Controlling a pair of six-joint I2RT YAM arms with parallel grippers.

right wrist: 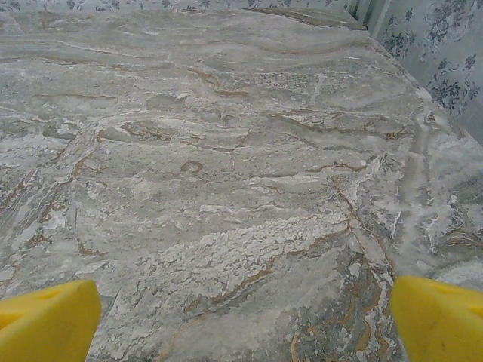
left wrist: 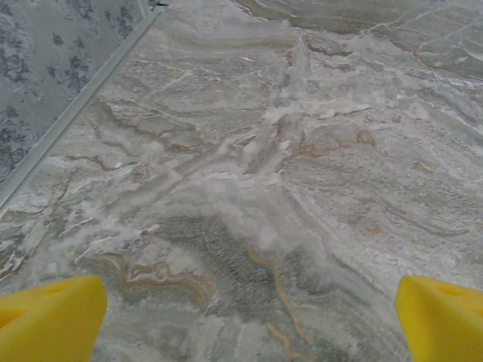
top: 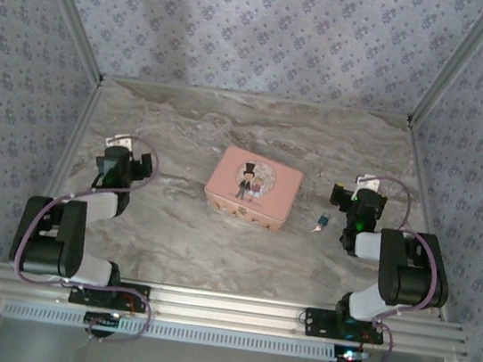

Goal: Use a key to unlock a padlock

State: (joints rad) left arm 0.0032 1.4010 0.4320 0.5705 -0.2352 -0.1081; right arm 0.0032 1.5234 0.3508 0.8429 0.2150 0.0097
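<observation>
Marble-look tabletop (top: 172, 225), grey with tan veins, boxed in by walls (top: 245, 28) of blue-grey floral wallpaper, with aluminium framing (top: 233, 308) along the near edge. Left gripper (left wrist: 249, 324) is spread wide and holding nothing, its yellow foamy-looking fingertips (left wrist: 49, 320) over bare stone. Right gripper (right wrist: 241, 324), same deal: wide apart, empty. The padlock (top: 322, 218), a tiny blue-teal speck, sits on the table between the right gripper and a pink rectangular tin (top: 253, 187) with rounded corners and a cartoon figure on the lid. The key (top: 315, 228) looks like a sliver just beside the padlock, too small to say if they touch.
</observation>
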